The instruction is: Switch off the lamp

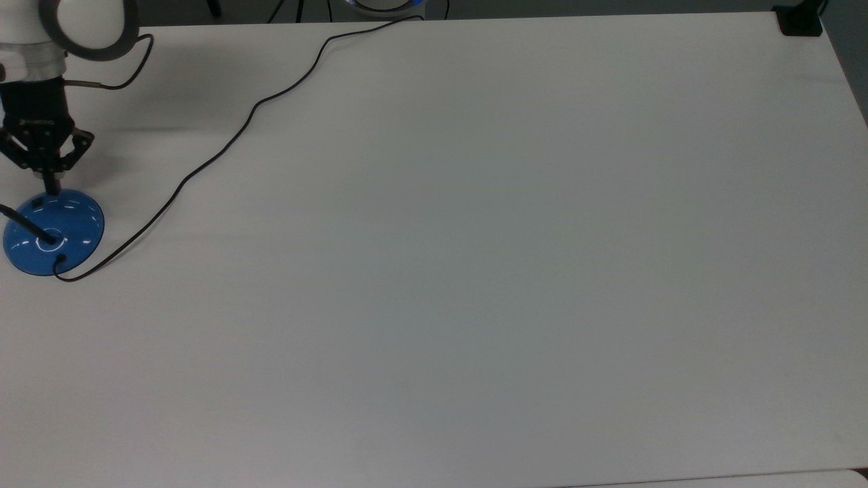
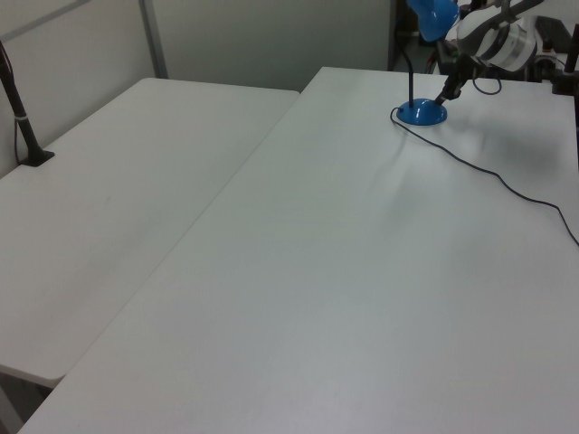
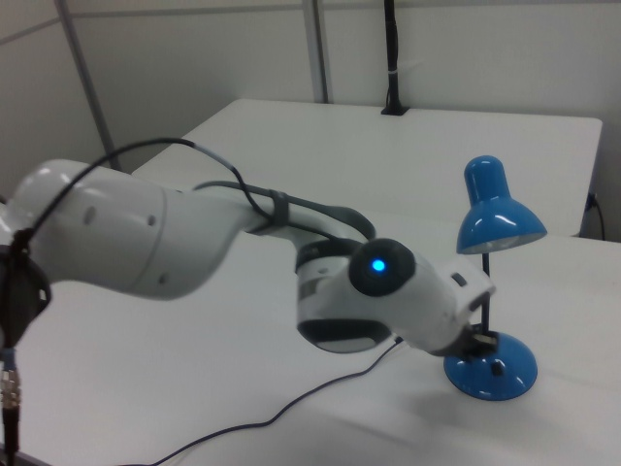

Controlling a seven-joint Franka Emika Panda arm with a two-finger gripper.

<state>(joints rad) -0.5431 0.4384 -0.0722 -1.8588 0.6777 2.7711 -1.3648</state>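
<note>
We see the blue desk lamp with a shiny round base point(image 1: 57, 230) at the far left edge of the top view, a bit above the middle. In the left view the lamp point(image 2: 422, 110) stands near the upper right of the frame. In the right view it point(image 3: 493, 365) stands at the lower right, with its thin black neck going up to the blue shade. We see no glow from the shade and no bright patch on the desk around it. A small black switch point(image 1: 37, 201) sits on the upper left part of the base in the top view. A long thin black cord point(image 1: 224, 146) runs from the base up to the top edge of that view.

The black two-finger tool point(image 1: 50, 188) points down at the upper edge of the base, just beside the switch. Its fingers are pressed together and hold nothing.

Everything rests on a wide white desk point(image 1: 475, 271).
</note>
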